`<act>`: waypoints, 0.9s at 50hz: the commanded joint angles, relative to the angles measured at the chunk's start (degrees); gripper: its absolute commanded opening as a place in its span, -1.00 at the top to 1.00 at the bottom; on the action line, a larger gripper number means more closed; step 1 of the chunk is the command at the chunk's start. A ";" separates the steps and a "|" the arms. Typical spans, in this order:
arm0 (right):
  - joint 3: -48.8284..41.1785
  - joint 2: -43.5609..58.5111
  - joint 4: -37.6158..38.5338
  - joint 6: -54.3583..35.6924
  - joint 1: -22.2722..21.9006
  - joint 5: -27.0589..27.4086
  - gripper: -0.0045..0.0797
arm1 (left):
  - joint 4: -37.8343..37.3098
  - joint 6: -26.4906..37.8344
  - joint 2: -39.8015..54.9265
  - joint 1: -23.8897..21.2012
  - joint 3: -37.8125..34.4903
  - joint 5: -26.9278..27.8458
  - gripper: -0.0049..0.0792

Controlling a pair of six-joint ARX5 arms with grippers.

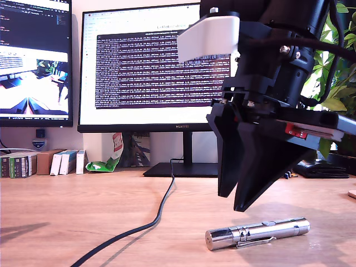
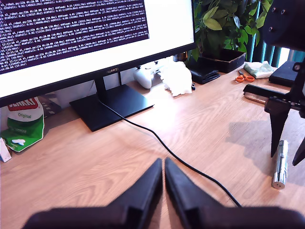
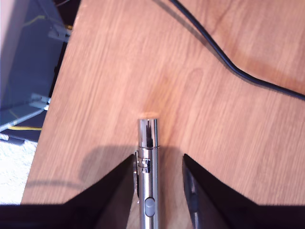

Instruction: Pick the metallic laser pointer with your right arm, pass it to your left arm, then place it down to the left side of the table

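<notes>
My second gripper point(image 1: 236, 203) hangs jaws spread over the metallic laser pointer point(image 1: 257, 232) lying on the table point(image 1: 83, 217) — my first gripper point(image 2: 163, 164) nearly closed, empty.

Setting: an office or computer workstation, likely a desk used for robot development. A wide wood-grain desk top point(image 1: 67, 217) carries a large monitor point(image 1: 139, 67) on a black stand, showing dense lines of terminal text. A second screen point(image 1: 34, 61) stands at the exterior view's left, showing code and a camera feed. A black cable point(image 1: 150, 222) runs across the desk. Small boxes point(image 1: 39, 163) line the wall beneath the screens. A potted plant point(image 2: 224, 24), orange-handled scissors point(image 2: 245, 77) and a white game controller point(image 2: 145, 76) sit further along.
</notes>
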 commanded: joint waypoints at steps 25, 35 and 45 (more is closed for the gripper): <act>0.09 5.44 2.36 1.14 0.20 -1.36 0.22 | 0.28 0.22 0.24 -0.07 0.98 0.13 0.93; 0.09 6.16 2.91 1.22 0.09 -2.01 0.22 | 0.24 0.22 0.24 -0.07 0.98 0.13 0.93; 0.09 7.82 4.07 1.33 0.11 -2.64 0.22 | 0.22 0.22 0.24 -0.07 0.98 0.11 0.93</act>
